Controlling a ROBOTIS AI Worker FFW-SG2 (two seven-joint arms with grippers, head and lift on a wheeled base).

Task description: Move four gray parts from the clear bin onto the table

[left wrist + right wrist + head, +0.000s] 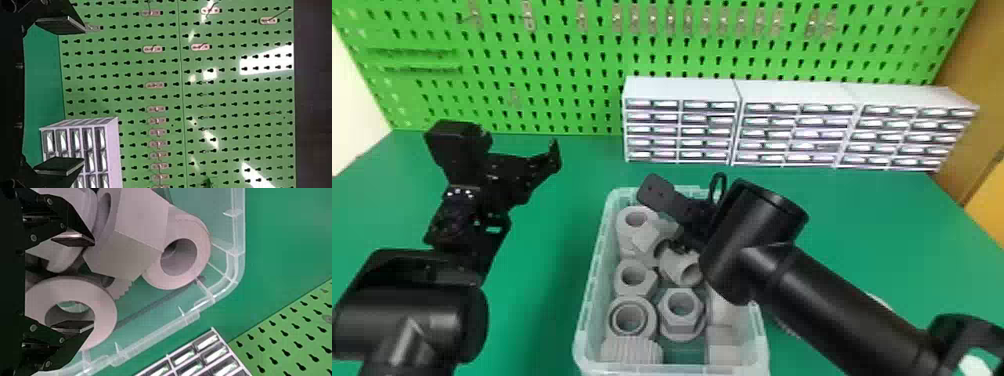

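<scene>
Gray parts (680, 312) crowd the clear bin (588, 300). Right gripper (94, 283) over bin's far end, fingers spread, empty; one above a ring-shaped part's (105, 307) hole, presumably to pinch its wall. Left gripper (84, 94) left of bin, open, likely out of the way.

Left arm (407, 315): black, rounded glossy shell; boxy black block (457, 142); row of small pale dots (461, 193) (screws or lights, undetermined). Right arm (847, 300): black, smooth, cylindrical sections; thin black loop (718, 181); flat, round-cornered finger (654, 200). Black finger linkages carry round metallic screws (33, 237).
</scene>
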